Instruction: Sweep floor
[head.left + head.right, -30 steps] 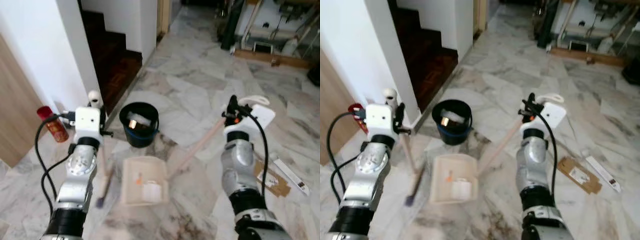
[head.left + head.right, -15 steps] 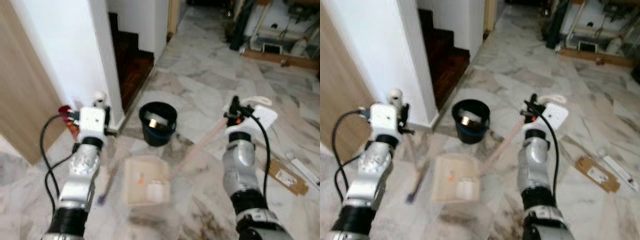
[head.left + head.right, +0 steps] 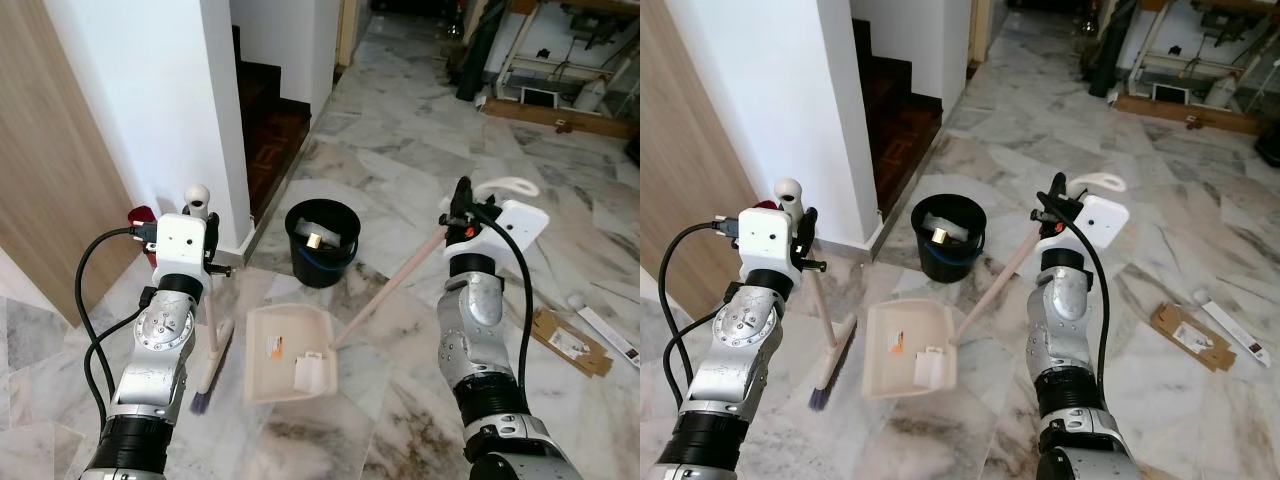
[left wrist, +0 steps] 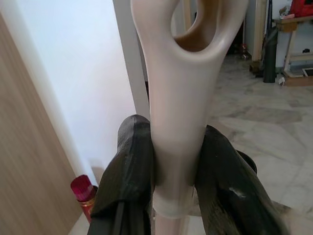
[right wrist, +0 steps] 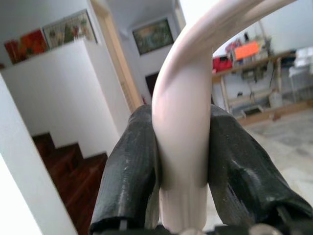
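A cream dustpan (image 3: 287, 353) lies on the marble floor between my arms, with a white scrap and a small orange bit inside. Its long handle (image 3: 392, 290) slants up to my right gripper (image 3: 462, 200), which is shut on the handle's looped top (image 5: 182, 147). My left gripper (image 3: 203, 215) is shut on the cream handle (image 4: 177, 147) of a short broom. The broom's shaft (image 3: 213, 325) runs down to bristles (image 3: 204, 384) resting on the floor left of the dustpan. A black bucket (image 3: 321, 241) with litter inside stands just beyond the dustpan.
A white wall corner (image 3: 215, 120) and dark wooden stairs (image 3: 270, 130) rise ahead on the left. A red can (image 3: 140, 218) sits by the wooden panel. Flat cardboard (image 3: 567, 340) and a white strip (image 3: 610, 335) lie at right. Furniture and clutter (image 3: 545, 60) stand far back.
The camera has swung and steadied, so the wall and wooden panel now fill more of the left side. Both grippers hold the same handles; broom and dustpan have moved left over the floor.
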Tool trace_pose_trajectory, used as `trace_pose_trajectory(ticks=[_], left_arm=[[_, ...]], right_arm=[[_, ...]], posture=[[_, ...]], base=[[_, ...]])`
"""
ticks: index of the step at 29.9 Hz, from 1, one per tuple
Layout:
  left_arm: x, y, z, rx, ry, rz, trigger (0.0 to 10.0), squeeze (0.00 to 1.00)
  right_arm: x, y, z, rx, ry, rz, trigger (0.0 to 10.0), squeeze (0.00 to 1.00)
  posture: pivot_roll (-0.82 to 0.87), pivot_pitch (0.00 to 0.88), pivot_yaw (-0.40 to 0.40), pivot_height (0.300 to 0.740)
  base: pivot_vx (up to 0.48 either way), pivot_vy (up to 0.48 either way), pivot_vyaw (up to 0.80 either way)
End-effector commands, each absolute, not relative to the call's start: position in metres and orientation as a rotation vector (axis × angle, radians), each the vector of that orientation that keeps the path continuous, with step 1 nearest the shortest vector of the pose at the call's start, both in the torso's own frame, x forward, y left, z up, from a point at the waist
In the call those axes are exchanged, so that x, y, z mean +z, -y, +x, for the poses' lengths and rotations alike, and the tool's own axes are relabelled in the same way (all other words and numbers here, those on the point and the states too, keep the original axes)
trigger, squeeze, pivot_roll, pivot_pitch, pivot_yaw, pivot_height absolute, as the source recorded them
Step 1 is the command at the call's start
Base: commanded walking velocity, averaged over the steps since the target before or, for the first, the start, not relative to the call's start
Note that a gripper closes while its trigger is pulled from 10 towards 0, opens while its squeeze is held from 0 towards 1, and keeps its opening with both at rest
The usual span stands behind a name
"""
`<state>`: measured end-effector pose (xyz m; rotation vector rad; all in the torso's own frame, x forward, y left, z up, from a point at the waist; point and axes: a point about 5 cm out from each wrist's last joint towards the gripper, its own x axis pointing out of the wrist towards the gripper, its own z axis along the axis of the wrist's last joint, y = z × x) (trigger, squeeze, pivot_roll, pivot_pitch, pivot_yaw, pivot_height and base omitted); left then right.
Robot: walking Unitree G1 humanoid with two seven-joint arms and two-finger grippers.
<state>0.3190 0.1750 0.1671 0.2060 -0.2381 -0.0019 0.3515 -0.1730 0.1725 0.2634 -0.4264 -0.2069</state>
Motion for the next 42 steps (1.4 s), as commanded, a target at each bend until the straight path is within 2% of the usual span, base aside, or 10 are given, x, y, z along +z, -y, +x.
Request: trace_pose_trajectory(ticks=[1,12,42], left_arm=[[0.181,-0.174,0.319,0.003,0.300,0.205,10.0,0.00],[0.181,-0.173,0.319,0.006,0.301,0.201,10.0,0.00],[0.182,-0.172,0.320,0.016,0.310,0.203,10.0,0.00]], right_arm=[[0.203,0.177,0.350,-0.220,0.575,0.270,10.0,0.00],[0.225,0.179,0.348,-0.238,0.668,0.280,10.0,0.00],[0.252,0.160,0.346,-0.128,0.759,0.231,10.0,0.00]], posture=[[0.14,0.049,-0.025,0.740],[0.14,0.054,-0.029,0.740],[0.14,0.037,-0.036,0.740]], base=[[0.000,0.000,0.00],[0.168,0.000,0.00],[0.362,0.000,0.00]])
